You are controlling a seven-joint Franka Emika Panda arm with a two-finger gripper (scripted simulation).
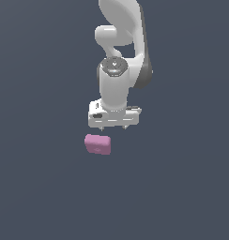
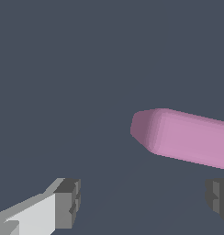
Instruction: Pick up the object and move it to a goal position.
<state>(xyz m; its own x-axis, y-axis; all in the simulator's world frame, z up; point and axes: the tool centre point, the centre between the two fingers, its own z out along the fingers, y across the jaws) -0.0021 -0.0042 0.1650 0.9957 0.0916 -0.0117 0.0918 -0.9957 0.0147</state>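
Observation:
The object is a small pink rounded block (image 1: 97, 144) lying on the dark grey floor, just below and slightly toward the exterior view's left of my white gripper (image 1: 113, 127). The gripper hangs above it, pointing down, with only short finger stubs showing under the hand. In the wrist view the pink block (image 2: 187, 137) lies beyond the fingers and runs out of the frame. Both fingertips (image 2: 68, 202) stand wide apart with nothing between them. The gripper (image 2: 143, 202) is open and empty, not touching the block.
The white arm (image 1: 121, 56) rises behind the gripper toward the top of the exterior view. A plain dark grey floor (image 1: 182, 187) surrounds the block. No goal marker shows in either view.

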